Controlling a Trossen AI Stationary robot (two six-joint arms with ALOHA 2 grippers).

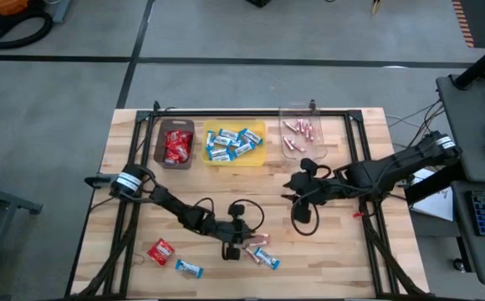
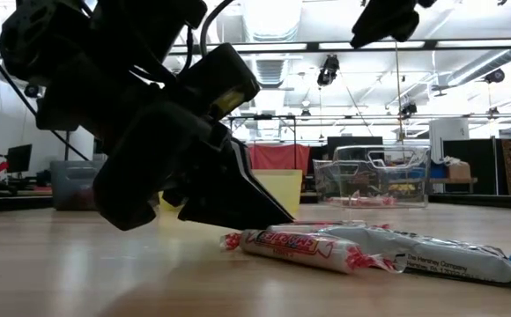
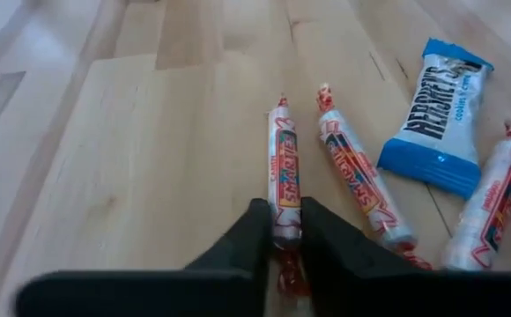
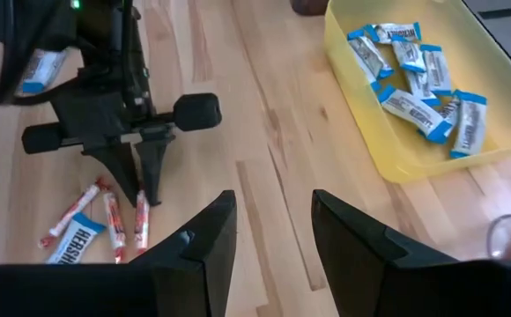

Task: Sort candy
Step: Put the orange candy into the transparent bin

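Pink-wrapped candy stick (image 3: pixel 284 176) lies on the table's near side, pinched at one end by the left gripper (image 3: pixel 284 231); light, crinkly, slippery, better gripped mid-length. Right gripper (image 4: pixel 273 231) hovers parted.

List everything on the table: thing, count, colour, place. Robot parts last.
brown bin: one, table's far side, holds red packets
yellow bin: one, centre far side, holds blue-and-white bars
clear bin: one, far right, holds pink sticks
red packet: one, loose, near left
blue-and-white bar: one, loose beside that packet
pink sticks and a bar: small loose cluster, near centre
left gripper: closed on a pink stick, down at the cluster
right gripper: open, hovering mid-table
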